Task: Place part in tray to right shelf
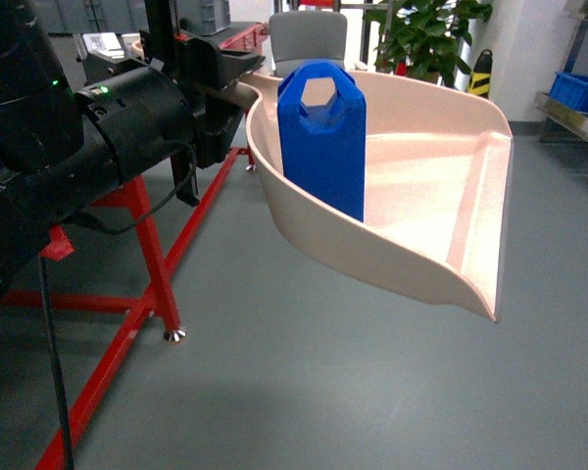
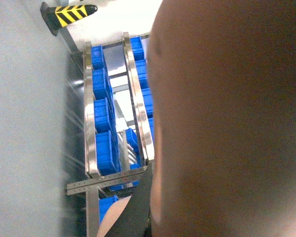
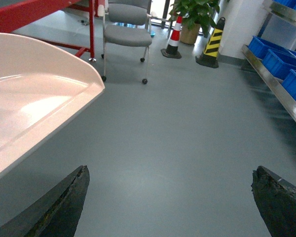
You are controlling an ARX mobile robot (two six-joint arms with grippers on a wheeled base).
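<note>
Head view looks down closely on the tray (image 1: 421, 176); both wrist views share it.

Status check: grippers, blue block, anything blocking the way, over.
Left gripper shut on cream scoop tray's handle. Right gripper open, empty. Blue plastic block upright inside tray. Steel shelf off right, grey floor between bare.

Left wrist view: you mostly see the blurred cream dustpan-shaped plastic tray (image 2: 227, 118) up close; its handle grip sits hidden behind the black left gripper (image 1: 211, 83).
</note>
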